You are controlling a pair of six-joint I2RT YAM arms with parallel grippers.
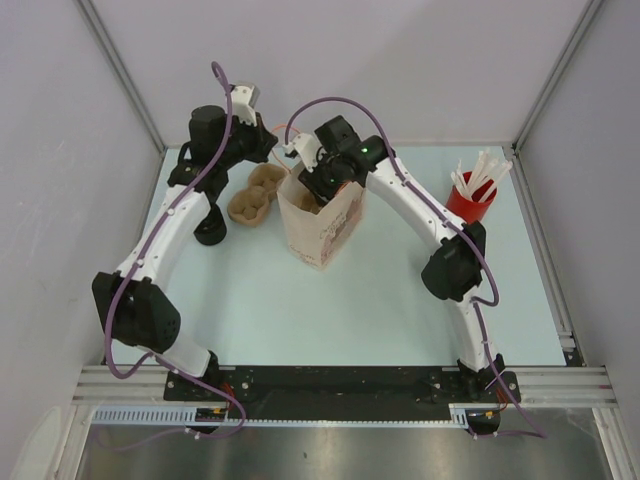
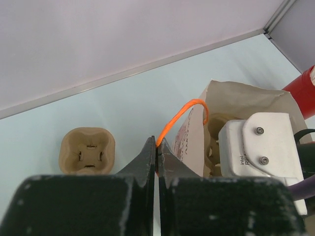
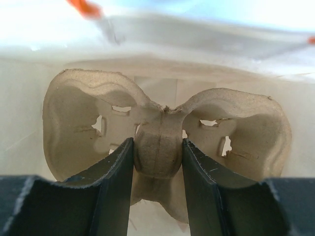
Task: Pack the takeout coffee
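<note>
A cup tray (image 3: 162, 142) is inside the paper bag (image 1: 322, 228). The coffee cup (image 1: 210, 231) looks to sit on the bench (image 1: 300, 310) by the left arm, not packed yet. The right fingers (image 3: 115, 172) squeeze the tray's middle. The left fingers (image 2: 146, 160) are pressed together on the bag's orange handle (image 2: 177, 118).

The pale worktop (image 1: 300, 310) bore an upright paper bag (image 1: 325, 235), with a pulp cup carrier (image 1: 255, 195) lying just left of it. The black takeout coffee (image 1: 210, 230) stood left of that carrier, and a red cup of sticks (image 1: 470, 203) stood far right.
</note>
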